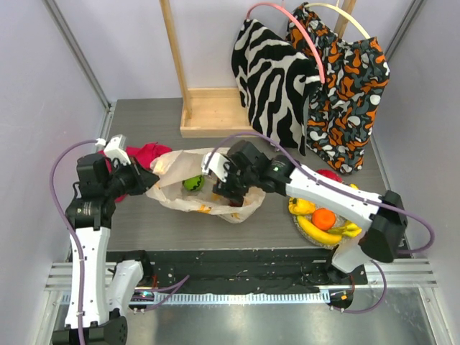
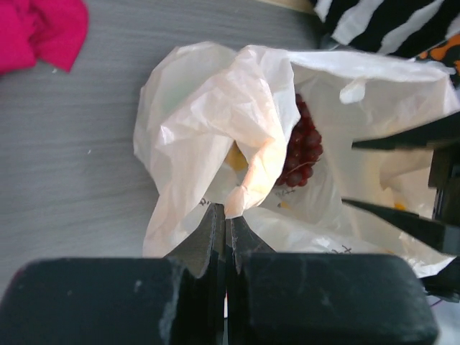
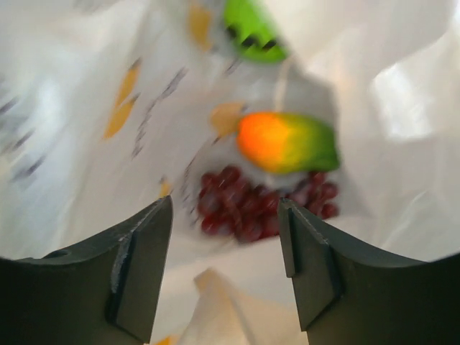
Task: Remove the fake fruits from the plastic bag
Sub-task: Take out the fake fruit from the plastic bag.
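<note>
The cream plastic bag [image 1: 188, 194] printed with small bananas lies open on the table between the arms. My left gripper [image 2: 228, 212] is shut on a fold of the bag's edge [image 2: 244, 194]. My right gripper [image 3: 226, 215] is open inside the bag's mouth, just above a dark red grape bunch [image 3: 259, 205]. An orange-and-green fruit [image 3: 287, 141] lies beside the grapes, and a green fruit [image 3: 251, 29] lies farther in, also showing from above [image 1: 192, 183]. The grapes show through the bag's mouth in the left wrist view [image 2: 298, 147].
A woven plate [image 1: 305, 231] at the right holds yellow bananas [image 1: 320, 233], an orange [image 1: 324, 218] and a red fruit [image 1: 329, 175]. A red cloth [image 1: 147, 154] lies left of the bag. A wooden stand [image 1: 208, 118] and patterned fabric bags [image 1: 309, 86] stand behind.
</note>
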